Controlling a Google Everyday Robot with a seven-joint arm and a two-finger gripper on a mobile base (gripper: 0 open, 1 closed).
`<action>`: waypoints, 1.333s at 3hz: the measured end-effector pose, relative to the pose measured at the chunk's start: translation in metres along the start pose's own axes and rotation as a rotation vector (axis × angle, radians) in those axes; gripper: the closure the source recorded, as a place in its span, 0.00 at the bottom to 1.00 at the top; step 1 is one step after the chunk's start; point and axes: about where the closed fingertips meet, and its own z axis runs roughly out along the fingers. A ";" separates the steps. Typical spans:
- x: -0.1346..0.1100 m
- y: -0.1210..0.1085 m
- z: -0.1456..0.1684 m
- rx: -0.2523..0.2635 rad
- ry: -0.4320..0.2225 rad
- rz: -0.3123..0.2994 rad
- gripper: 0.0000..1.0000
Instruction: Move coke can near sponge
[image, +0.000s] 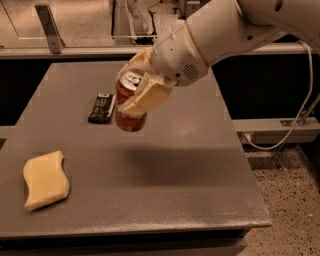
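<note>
Watcher: Coke can (129, 120) is in the upper middle of the frame, caught in the pincer (128, 91), with its red side and silver top both showing.

Asker: Held how?

Watcher: The pincer is clamped on the can. One pale-yellow finger (146, 96) lies slantwise across the front of it, and the other sits behind the top rim. The can is roughly upright, leaning a little.

Asker: On the bench (200, 205) or off it?

Watcher: Off it, I think. A soft shadow lies on the grey surface below and to the right of the can, but from this angle I cannot swear that the base is clear.

Asker: And the sponge (46, 180)?

Watcher: Flat at the lower left of the frame, near the bench's left and front edges, well apart from the can.

Asker: What else lies near the can?

Watcher: A black wrapped bar (101, 107) lies flat on the bench, just left of the can in the picture. The can's edge overlaps the bar's right side in this view.

Asker: Further out?

Watcher: The white arm (225, 30) reaches in from the upper right corner. A pale cable (306, 95) hangs along the right edge, above the speckled floor (295, 210) at the lower right. A metal rail (75, 50) runs across the top behind the bench.
</note>
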 end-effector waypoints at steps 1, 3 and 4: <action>-0.028 0.014 0.036 -0.096 -0.034 -0.047 1.00; -0.044 0.040 0.104 -0.250 0.007 -0.055 1.00; -0.031 0.038 0.123 -0.249 0.054 -0.037 1.00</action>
